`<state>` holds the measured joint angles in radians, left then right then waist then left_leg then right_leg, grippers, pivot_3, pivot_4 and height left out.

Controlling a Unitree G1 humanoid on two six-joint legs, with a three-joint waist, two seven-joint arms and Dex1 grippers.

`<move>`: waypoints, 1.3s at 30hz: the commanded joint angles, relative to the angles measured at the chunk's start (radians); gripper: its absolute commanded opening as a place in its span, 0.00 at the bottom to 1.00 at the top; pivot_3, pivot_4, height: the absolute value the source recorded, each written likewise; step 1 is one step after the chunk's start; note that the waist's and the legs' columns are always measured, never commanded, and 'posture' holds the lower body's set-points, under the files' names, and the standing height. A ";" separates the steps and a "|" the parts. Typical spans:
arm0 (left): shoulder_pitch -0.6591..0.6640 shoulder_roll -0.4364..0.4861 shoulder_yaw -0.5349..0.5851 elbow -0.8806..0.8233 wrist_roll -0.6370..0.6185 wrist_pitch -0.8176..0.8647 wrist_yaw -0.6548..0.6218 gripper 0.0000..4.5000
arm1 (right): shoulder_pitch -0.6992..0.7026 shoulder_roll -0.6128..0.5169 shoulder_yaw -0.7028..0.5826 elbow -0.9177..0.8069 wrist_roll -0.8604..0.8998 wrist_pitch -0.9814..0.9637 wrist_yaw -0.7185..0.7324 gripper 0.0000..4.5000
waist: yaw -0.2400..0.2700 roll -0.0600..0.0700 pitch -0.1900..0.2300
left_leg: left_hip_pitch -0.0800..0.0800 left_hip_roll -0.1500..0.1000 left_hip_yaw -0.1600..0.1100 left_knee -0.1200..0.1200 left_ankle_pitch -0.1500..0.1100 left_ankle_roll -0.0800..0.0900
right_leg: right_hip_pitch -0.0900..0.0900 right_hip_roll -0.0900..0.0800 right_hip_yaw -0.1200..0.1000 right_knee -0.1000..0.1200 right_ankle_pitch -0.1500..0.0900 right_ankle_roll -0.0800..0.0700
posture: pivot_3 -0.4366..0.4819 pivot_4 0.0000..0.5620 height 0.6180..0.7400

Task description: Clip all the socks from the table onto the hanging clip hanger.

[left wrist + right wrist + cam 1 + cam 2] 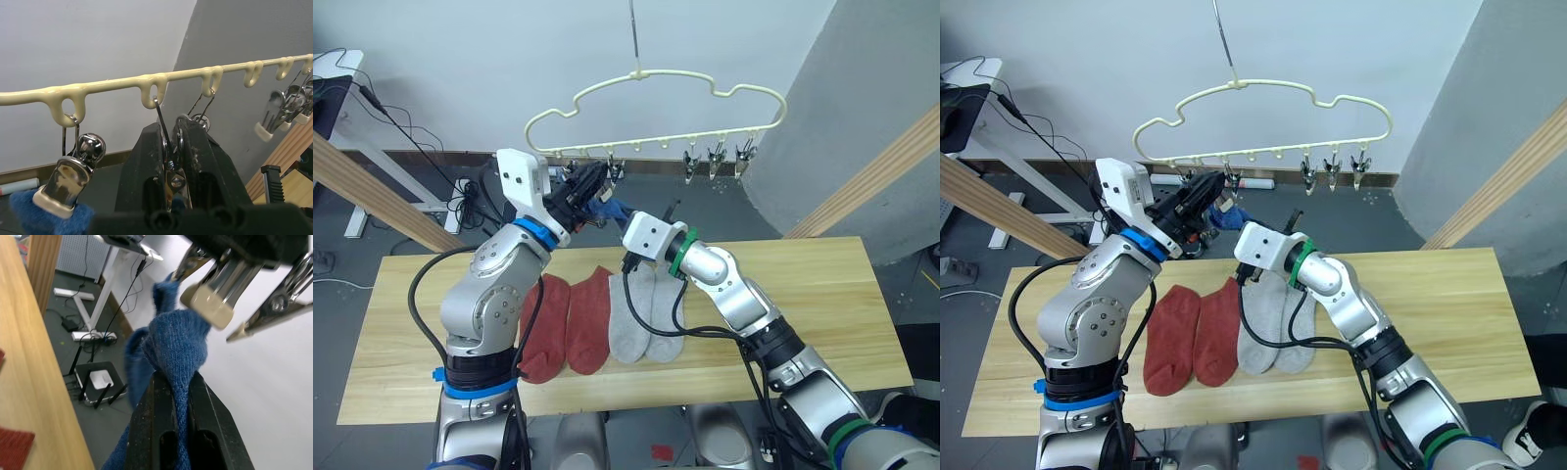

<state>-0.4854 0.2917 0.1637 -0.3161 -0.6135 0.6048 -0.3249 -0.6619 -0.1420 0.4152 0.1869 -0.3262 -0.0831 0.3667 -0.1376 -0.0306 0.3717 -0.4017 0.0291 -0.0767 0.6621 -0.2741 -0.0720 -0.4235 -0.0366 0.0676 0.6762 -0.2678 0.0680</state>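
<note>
— Four socks lie on the table (822, 294), side by side near its middle: two rust-red socks (570, 323) on the robot's left and two grey socks (646, 315) just beside them on the right, toes toward the near edge.

— And the blue one?

— One blue sock (178, 352) is up in the air below the clip hanger (656, 103). The right gripper (173, 396) is clenched on it, the fabric bunched between the two black fingers, and the top of the sock reaches up to the padded tip of a metal clip (208, 296). In the left wrist view the same blue fabric (51, 220) shows at the clip (73, 171) nearest the hanger's end.

— What is the left arm doing?

— The left gripper (171, 161) is raised to the bottom bar of the hanger, near its left end, with its fingers clamped on the next clip (173, 178) along (the clip's wire loop runs up between them to the bar).

— And the hanger itself?

— It is a pale-yellow wavy frame hanging by a long hook above the far edge of the table. Three more clips (715, 162) dangle in a group toward its right end, well apart from both grippers.
</note>
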 commanded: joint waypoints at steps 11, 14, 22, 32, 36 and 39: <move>0.021 0.009 0.009 -0.053 -0.027 -0.003 -0.018 0.12 | -0.029 0.031 -0.012 -0.008 0.002 -0.040 -0.020 0.00 | 0.000 0.000 0.000 | 0.000 0.000 0.000 0.000 0.000 0.000 | 0.000 0.000 0.000 0.000 0.000 0.000 | 0.27 0.66 0.94; 0.030 0.017 0.009 -0.049 -0.017 -0.009 -0.021 0.34 | -0.034 0.036 -0.014 -0.005 0.005 -0.037 -0.020 0.00 | 0.000 0.000 0.000 | 0.000 0.000 0.000 0.000 0.000 0.000 | 0.000 0.000 0.000 0.000 0.000 0.000 | 0.27 0.66 0.94; 0.057 0.074 0.020 -0.054 -0.039 -0.003 -0.078 0.57 | -0.034 0.049 -0.023 0.006 0.012 -0.027 -0.020 0.00 | 0.000 0.000 0.000 | 0.000 0.000 0.000 0.000 0.000 0.000 | 0.000 0.000 0.000 0.001 0.000 0.000 | 0.27 0.64 0.94; 0.111 0.196 0.003 -0.067 -0.041 -0.021 -0.211 0.57 | -0.025 0.063 -0.038 0.014 0.049 0.011 0.015 0.00 | 0.000 0.000 0.000 | 0.000 0.000 0.000 0.000 0.000 0.000 | -0.001 0.000 0.000 0.001 0.000 0.000 | 0.28 0.64 0.94; 0.119 0.194 0.000 -0.066 -0.008 -0.048 -0.202 0.57 | -0.011 0.071 -0.044 0.004 0.081 0.045 0.043 0.12 | 0.000 0.000 0.000 | 0.000 0.000 0.000 0.000 0.000 0.000 | -0.001 0.000 0.000 0.001 0.000 0.000 | 0.28 0.64 0.94; 0.130 0.188 0.000 -0.068 0.009 -0.063 -0.194 0.57 | 0.001 0.065 -0.046 -0.018 0.095 0.099 0.072 0.32 | 0.000 0.000 0.000 | 0.000 0.000 0.000 0.000 0.000 0.000 | -0.001 0.000 0.000 0.001 0.000 0.000 | 0.28 0.65 0.94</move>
<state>-0.3646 0.4786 0.1626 -0.3449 -0.6137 0.5675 -0.5152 -0.6735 -0.0801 0.3793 0.2184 -0.2531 -0.0022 0.4198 -0.1379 -0.0306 0.3717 -0.4017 0.0293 -0.0767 0.6620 -0.2741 -0.0720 -0.4245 -0.0367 0.0678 0.6774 -0.2677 0.0679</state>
